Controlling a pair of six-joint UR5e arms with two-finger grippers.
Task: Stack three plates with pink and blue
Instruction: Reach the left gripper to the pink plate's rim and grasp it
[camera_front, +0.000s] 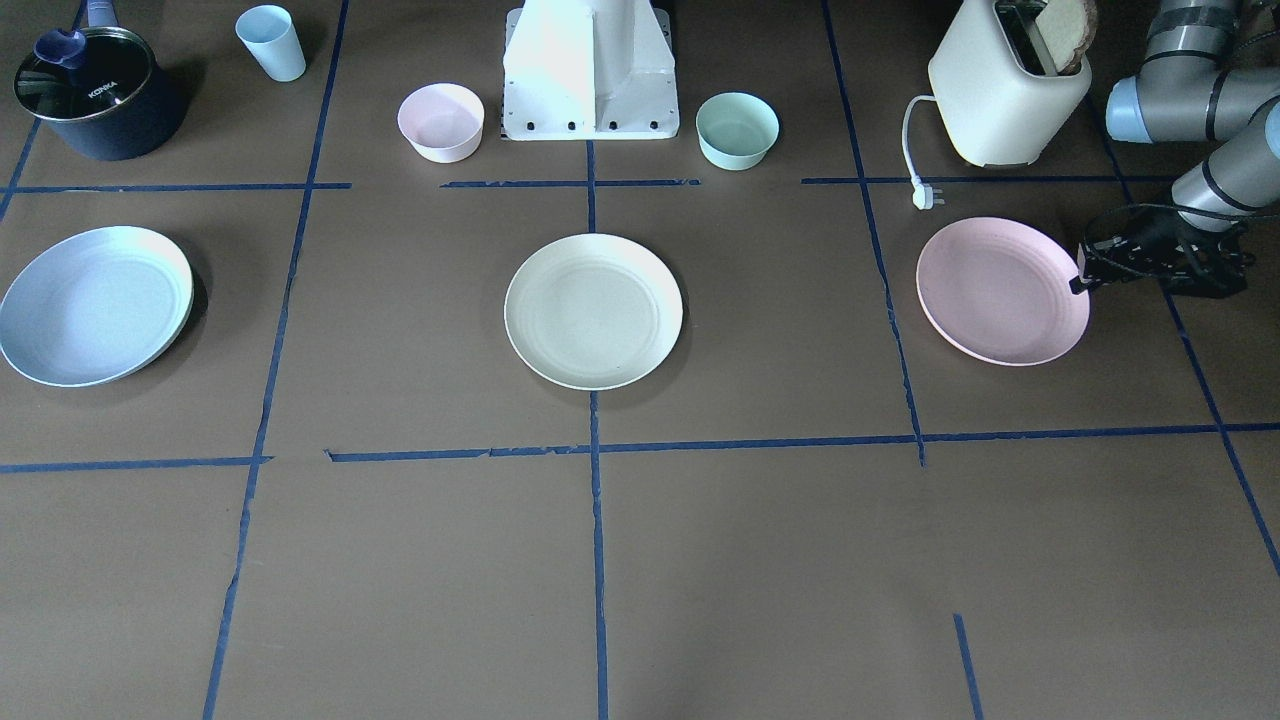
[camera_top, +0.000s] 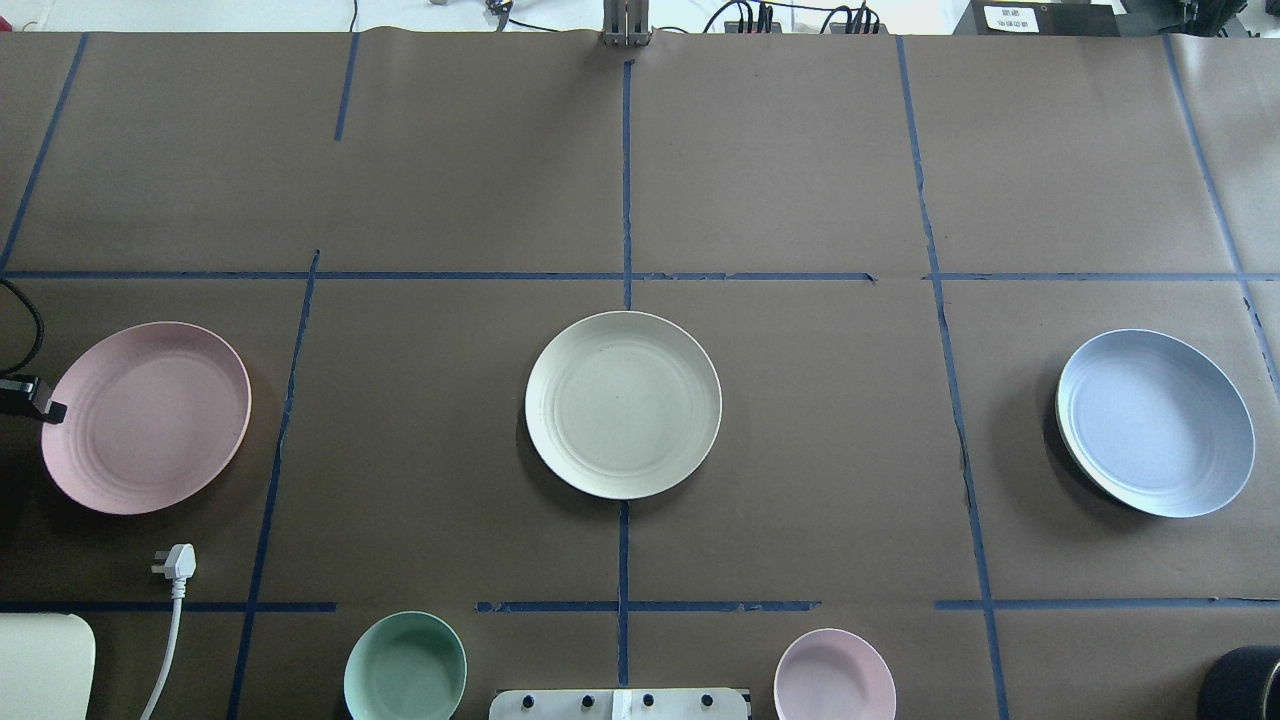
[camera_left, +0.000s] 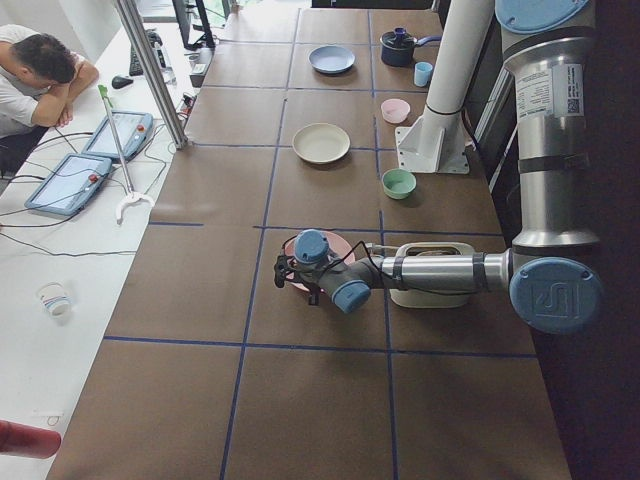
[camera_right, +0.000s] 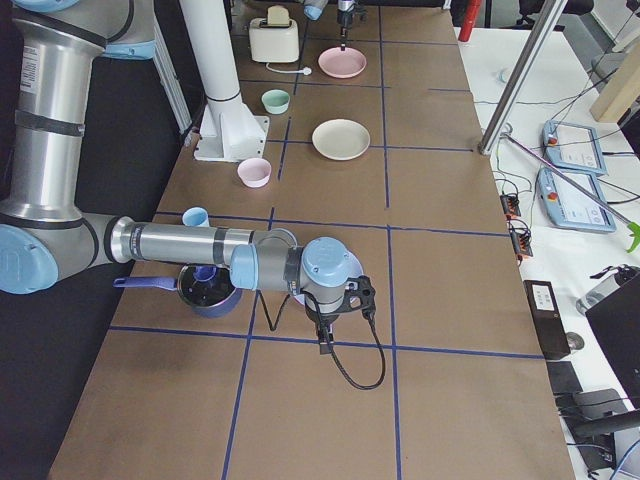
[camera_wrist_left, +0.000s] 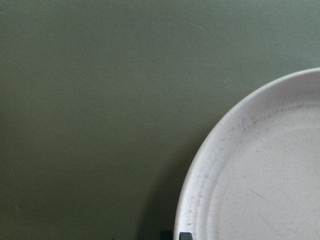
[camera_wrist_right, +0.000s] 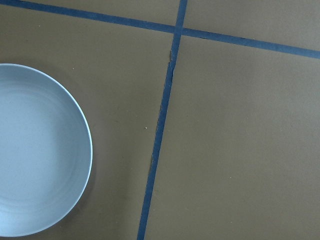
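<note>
Three plates lie apart in a row on the brown table. The cream plate is in the middle. The pale pink plate is on my left side and the light blue plate on my right. My left gripper is at the pink plate's outer rim. In the left wrist view its fingertips sit close together astride that rim, shut on it, with the plate lifted just off the table. My right gripper hangs beside the blue plate. I cannot tell whether it is open or shut.
A cream toaster with bread in it and its loose plug stand behind the pink plate. A mint bowl and a small pink bowl flank the robot base. A dark pot and a blue cup are behind the blue plate.
</note>
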